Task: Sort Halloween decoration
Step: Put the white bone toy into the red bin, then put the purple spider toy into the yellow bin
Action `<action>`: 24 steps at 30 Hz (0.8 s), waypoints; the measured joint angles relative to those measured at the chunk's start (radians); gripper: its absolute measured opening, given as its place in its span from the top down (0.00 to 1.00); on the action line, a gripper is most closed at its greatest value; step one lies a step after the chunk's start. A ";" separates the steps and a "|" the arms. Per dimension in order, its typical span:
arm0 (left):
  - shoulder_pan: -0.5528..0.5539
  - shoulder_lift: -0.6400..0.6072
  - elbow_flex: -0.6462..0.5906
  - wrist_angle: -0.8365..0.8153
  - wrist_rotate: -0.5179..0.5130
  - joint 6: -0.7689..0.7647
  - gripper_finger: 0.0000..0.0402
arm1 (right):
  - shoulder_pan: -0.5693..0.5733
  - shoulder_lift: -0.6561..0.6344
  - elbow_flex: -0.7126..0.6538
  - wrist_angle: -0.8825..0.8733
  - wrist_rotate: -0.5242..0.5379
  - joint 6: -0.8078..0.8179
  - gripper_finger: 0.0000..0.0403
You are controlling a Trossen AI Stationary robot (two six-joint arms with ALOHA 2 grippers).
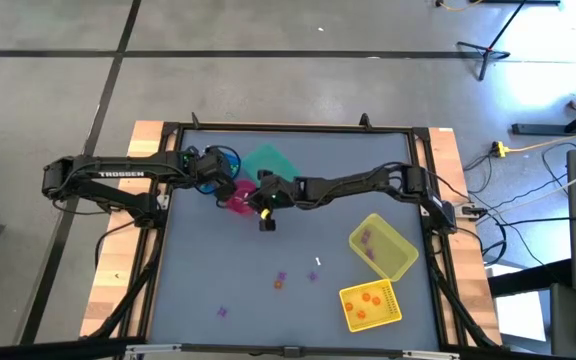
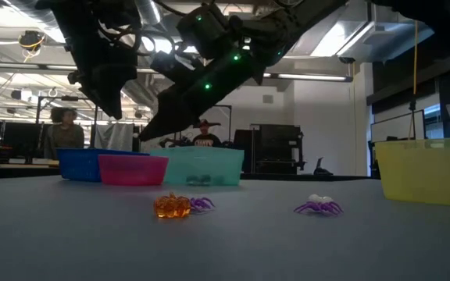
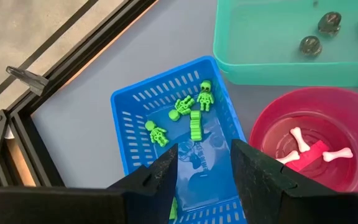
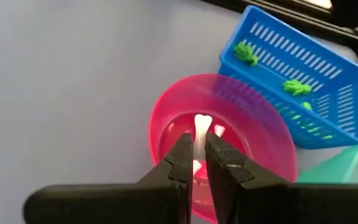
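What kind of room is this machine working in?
Probably a robotics lab or workshop: bare concrete floor, loose cables beside the table, and people at benches behind it.

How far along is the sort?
Done: green skeletons in the blue basket, white bones in the pink bowl, orange pieces in the yellow tray. In hand: right end effector holds a white bone over that bowl. Left: purple spiders and an orange pumpkin on the table.

Trinkets and bins seen across the table

An orange pumpkin (image 2: 171,206) is touched by a purple spider (image 2: 201,204); blue (image 2: 80,164), pink (image 2: 132,169), teal (image 2: 200,166) and yellow (image 2: 426,170) bins are set behind.
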 joint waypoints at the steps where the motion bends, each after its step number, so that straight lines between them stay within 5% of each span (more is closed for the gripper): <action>1: 0.000 0.000 0.000 0.000 0.000 0.000 0.67 | 0.000 0.000 0.000 0.000 0.007 0.000 0.92; 9: 0.000 0.000 0.000 0.001 0.000 0.000 0.67 | 0.000 0.000 0.000 0.008 0.022 -0.006 0.90; 18: 0.000 0.000 0.000 0.006 0.000 0.000 0.67 | 0.000 0.000 0.000 0.002 0.030 0.004 0.66; 24: 0.000 0.000 0.000 0.006 0.000 0.000 0.67 | 0.000 0.000 0.000 -0.001 0.041 0.006 0.59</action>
